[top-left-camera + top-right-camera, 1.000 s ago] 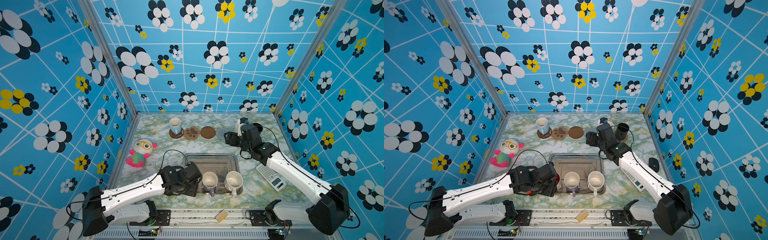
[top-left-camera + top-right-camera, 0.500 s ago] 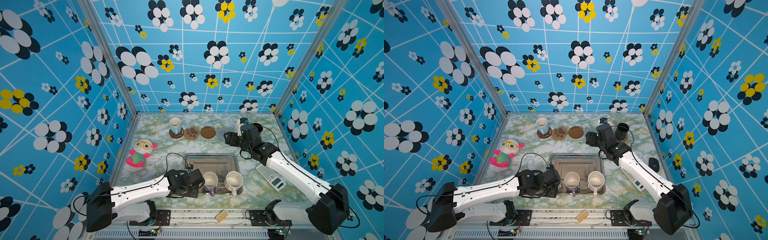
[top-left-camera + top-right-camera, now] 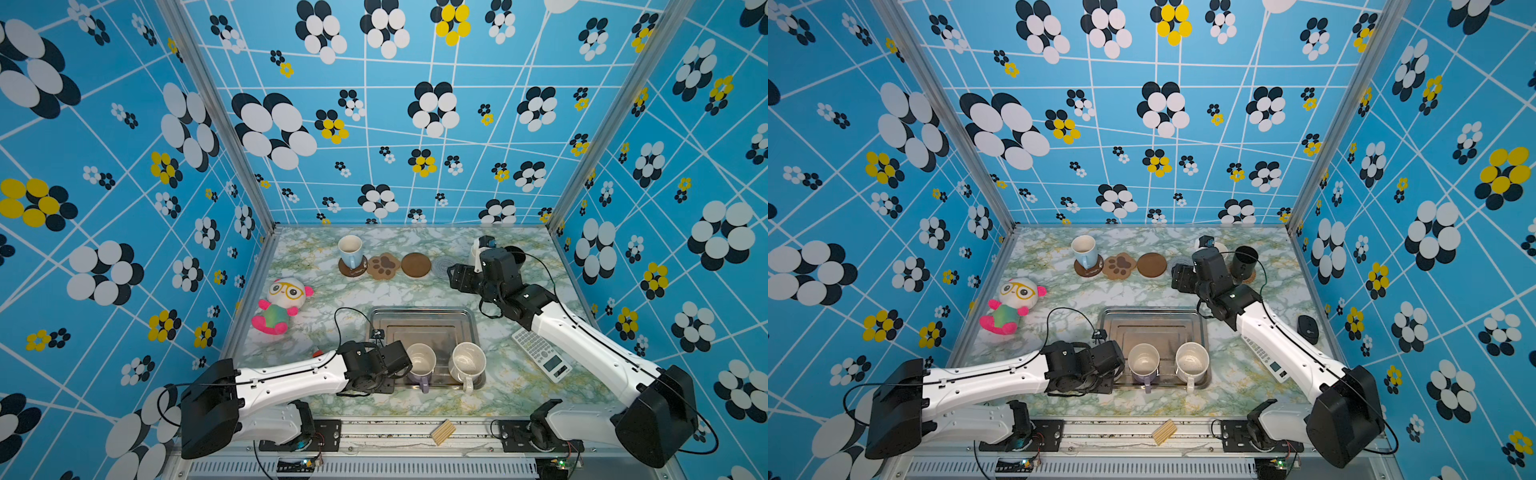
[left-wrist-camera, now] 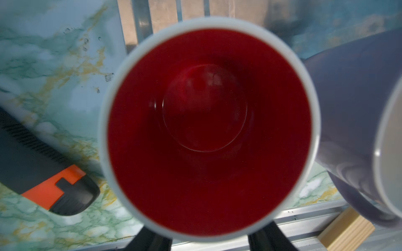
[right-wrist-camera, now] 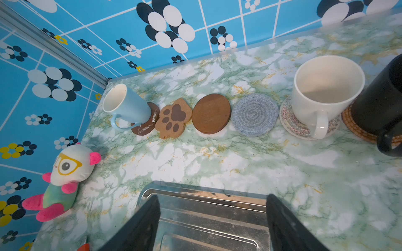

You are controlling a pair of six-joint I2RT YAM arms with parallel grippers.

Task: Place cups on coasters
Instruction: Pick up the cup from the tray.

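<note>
— So, which step is being worked on?
— The pickup of the white mug with the red inside (image 4: 208,130). It is found at the near left corner of the steel tray (image 3: 422,322), just left of the lavender mug (image 3: 420,368), under the left end effector (image 4: 207,238). The fingers (image 4: 150,242) are seen low beside its wall; whether it is gripped cannot be told.
— And the right end effector (image 5: 212,196)?
— It is held wide and empty over the desk (image 3: 332,299), just beyond the tray's far edge.
— What is called for next?
— A firm grip is needed, then a straight lift clear of the lavender mug and a carry to a free coaster in the far row: paw coaster (image 3: 384,266), bare brown disc (image 3: 415,264) or grey woven coaster (image 5: 254,114).
</note>
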